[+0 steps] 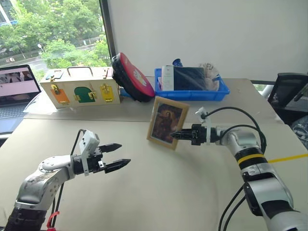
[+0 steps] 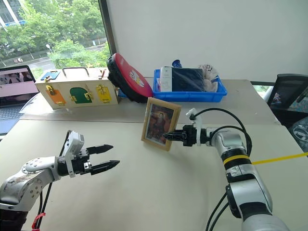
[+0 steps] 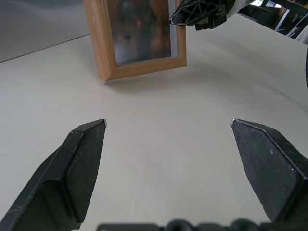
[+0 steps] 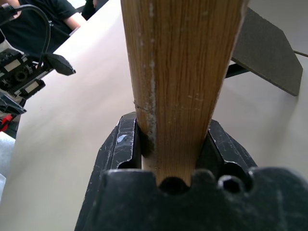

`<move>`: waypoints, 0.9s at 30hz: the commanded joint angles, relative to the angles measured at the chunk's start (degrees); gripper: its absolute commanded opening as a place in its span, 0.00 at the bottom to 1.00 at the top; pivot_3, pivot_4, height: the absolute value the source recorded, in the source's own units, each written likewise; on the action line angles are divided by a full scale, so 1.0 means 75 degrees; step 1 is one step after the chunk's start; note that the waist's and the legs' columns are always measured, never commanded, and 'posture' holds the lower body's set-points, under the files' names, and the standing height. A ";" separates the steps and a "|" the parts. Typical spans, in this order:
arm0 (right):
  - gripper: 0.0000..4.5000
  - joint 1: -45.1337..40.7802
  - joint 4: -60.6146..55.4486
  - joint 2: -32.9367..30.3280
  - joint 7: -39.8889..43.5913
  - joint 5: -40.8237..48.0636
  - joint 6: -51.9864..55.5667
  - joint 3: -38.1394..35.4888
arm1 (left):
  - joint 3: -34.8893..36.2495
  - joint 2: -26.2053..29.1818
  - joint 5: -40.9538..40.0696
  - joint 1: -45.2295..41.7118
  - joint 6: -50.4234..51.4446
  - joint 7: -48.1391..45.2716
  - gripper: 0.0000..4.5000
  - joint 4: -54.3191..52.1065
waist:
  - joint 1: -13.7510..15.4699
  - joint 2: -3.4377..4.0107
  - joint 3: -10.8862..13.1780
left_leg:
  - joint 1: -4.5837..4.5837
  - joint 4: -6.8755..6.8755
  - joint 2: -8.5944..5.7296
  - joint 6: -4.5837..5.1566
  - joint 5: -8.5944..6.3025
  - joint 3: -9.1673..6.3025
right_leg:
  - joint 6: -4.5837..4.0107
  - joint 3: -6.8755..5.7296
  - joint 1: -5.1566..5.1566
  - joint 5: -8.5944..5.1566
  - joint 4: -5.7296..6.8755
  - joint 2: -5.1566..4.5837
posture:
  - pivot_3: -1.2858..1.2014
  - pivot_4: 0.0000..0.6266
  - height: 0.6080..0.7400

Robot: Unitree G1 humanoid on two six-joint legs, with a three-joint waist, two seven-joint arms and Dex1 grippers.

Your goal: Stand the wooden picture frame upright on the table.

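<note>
Head views, frame: the wooden picture frame [image 1: 167, 122] stood nearly upright on the table [image 1: 159, 192], picture facing the robot.
Head views, right gripper [image 1: 174, 135]: pinched the frame's right edge.
Head views, left gripper [image 1: 120, 156]: fingers spread, well apart from the frame.
Left wrist view: spread fingertips [image 3: 86, 144] over bare table; frame beyond.
Right wrist view: fingers [image 4: 126, 144] clamped the wood edge; fold-out stand [image 4: 264, 53] splayed behind.

Quick count: one desk [image 1: 159, 192], two pincers on it, left [image 1: 117, 156] and right [image 1: 174, 135]. One frame [image 1: 167, 122], middle of the shot. Upper left, one wooden box [image 1: 80, 87] with three coloured doors: orange, green, yellow. One red-and-black round thing [image 1: 132, 77] beside it, one blue bin [image 1: 192, 89] top centre, one laptop [image 1: 15, 91] far left, one chair [image 1: 288, 94] far right.
</note>
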 commanded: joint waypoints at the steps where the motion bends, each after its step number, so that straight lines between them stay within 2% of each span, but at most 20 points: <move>1: 0.27 0.0468 -0.0381 0.0019 0.0152 -0.0838 -0.0921 0.0513 | 0.0027 -0.0045 0.0079 -0.0126 -0.0139 -0.0058 1.00 -0.0006 | -0.0038 0.0000 0.0000 | 0.0000 0.0000 0.0000 0.0000 0.0000 0.0000 | 0.0000 0.0000 0.0000 0.0000 0.0000 0.0000 | 0.52 0.24 0.96; 4: 0.27 0.0754 -0.0624 0.0056 0.0028 -0.1231 -0.1344 0.0673 | 0.0000 -0.0088 0.0157 -0.0201 -0.0152 -0.0083 1.00 0.0085 | -0.0077 0.0001 -0.0003 | 0.0002 -0.0002 0.0000 0.0000 0.0000 0.0000 | 0.0000 0.0000 0.0001 0.0000 0.0000 0.0000 | 0.52 0.24 0.96; 6: 0.49 0.0928 -0.0849 0.0094 -0.0040 -0.1193 -0.1249 0.0597 | -0.0046 -0.0105 0.0204 -0.0291 -0.0205 -0.0160 1.00 0.0174 | -0.0072 -0.0005 -0.0006 | 0.0019 -0.0002 0.0002 0.0000 0.0000 0.0000 | 0.0000 0.0000 0.0016 0.0000 0.0001 0.0001 | 0.52 0.24 0.96; 7: 0.52 0.0985 -0.0946 0.0100 -0.0050 -0.1184 -0.1190 0.0557 | -0.0061 -0.0111 0.0222 -0.0340 -0.0217 -0.0179 1.00 0.0221 | -0.0063 -0.0012 -0.0008 | 0.0023 -0.0002 0.0002 0.0000 0.0000 0.0000 | 0.0000 -0.0001 0.0021 0.0000 0.0001 0.0001 | 0.52 0.24 0.96; 10: 0.78 0.1107 -0.1154 0.0055 -0.0201 -0.1265 -0.0955 0.0429 | -0.0080 -0.0194 0.0274 -0.0531 -0.0346 -0.0233 1.00 0.0427 | -0.0053 -0.0003 -0.0002 | 0.0014 0.0006 -0.0002 -0.0001 0.0000 0.0002 | 0.0001 0.0005 0.0014 0.0000 0.0001 -0.0001 | 0.52 0.24 0.96; 13: 0.99 0.1205 -0.1210 0.0001 -0.0338 -0.1360 -0.0866 0.0345 | -0.0223 -0.0411 0.0596 -0.0860 -0.0829 -0.0386 1.00 0.1046 | -0.0048 -0.0006 -0.0003 | 0.0017 0.0008 0.0001 -0.0002 0.0002 -0.0001 | 0.0000 -0.0002 0.0018 0.0001 0.0004 0.0002 | 0.52 0.24 0.96; 19: 0.99 0.1625 -0.1954 -0.0606 -0.0474 -0.1206 -0.0200 -0.0055 | -0.0203 -0.0520 0.0623 -0.1073 -0.0847 -0.0589 1.00 0.1423 | 0.0021 -0.0006 -0.0003 | 0.0014 0.0012 -0.0001 -0.0002 0.0003 -0.0001 | 0.0001 -0.0002 0.0020 0.0002 0.0005 0.0001 | 0.52 0.24 0.96; 27: 0.99 0.2882 -0.3936 -0.2238 -0.0328 -0.0877 0.0524 -0.0737 | 0.0137 -0.0493 0.0620 -0.0995 -0.0995 -0.0649 1.00 0.1666 | 0.0142 -0.0007 -0.0002 | 0.0007 0.0012 -0.0001 0.0000 0.0002 -0.0001 | 0.0001 -0.0001 0.0017 0.0001 -0.0003 0.0000 | 0.52 0.24 0.96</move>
